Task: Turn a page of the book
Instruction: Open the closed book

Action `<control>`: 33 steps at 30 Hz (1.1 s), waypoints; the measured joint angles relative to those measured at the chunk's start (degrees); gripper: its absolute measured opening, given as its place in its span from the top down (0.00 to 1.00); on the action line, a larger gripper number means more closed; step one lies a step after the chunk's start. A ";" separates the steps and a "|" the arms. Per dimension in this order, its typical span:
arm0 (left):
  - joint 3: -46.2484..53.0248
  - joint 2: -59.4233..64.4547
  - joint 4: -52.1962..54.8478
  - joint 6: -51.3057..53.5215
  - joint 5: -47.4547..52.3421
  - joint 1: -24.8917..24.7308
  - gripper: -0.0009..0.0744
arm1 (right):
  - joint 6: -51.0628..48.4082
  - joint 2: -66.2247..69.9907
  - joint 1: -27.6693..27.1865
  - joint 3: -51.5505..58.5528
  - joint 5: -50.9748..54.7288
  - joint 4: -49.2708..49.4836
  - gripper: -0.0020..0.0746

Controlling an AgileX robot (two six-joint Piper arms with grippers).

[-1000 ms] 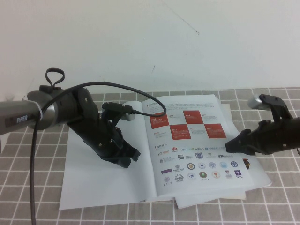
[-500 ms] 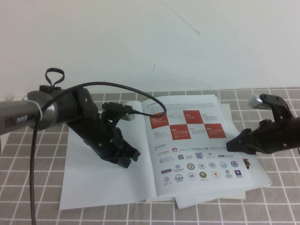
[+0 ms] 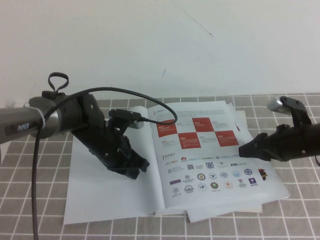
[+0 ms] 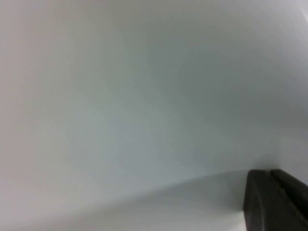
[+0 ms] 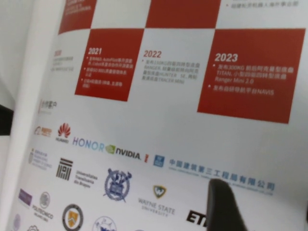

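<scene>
Book (image 3: 150, 165) pages, thin and glossy white, lie spread open on a table (image 3: 30, 200) patterned in grey tiles with pale grout lines. On the left half, a blank white sheet takes the left gripper (image 3: 131, 169), a black angular claw pressed down onto the paper near the spine; whether its fingers are spread or together cannot be told, and its wrist view gives only smooth pale paper and one dark finger (image 4: 276, 199). A black cable (image 3: 100, 92) loops over that arm. Right of the spine lies the page (image 3: 210, 150), printed with a checker of red squares above rows of small round and rectangular logos. At its right edge sits the right gripper (image 3: 248, 150), dark and tapered, its tip at the paper's margin; its opening cannot be told either. Compared with a second ago, the page's right side has slid slightly leftward and the sheet bows a little, and the right gripper has edged up and inward.
</scene>
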 joint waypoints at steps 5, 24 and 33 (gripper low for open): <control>0.00 0.00 0.00 0.00 0.00 0.00 0.99 | -2.44 0.00 0.00 0.00 3.31 3.46 0.51; 0.00 0.00 0.00 0.62 0.13 0.00 0.99 | -4.83 0.00 -0.04 -0.58 9.46 5.73 0.51; 0.00 0.00 -0.65 1.89 0.13 0.00 0.99 | -5.74 0.00 -0.04 -0.58 10.94 7.09 0.51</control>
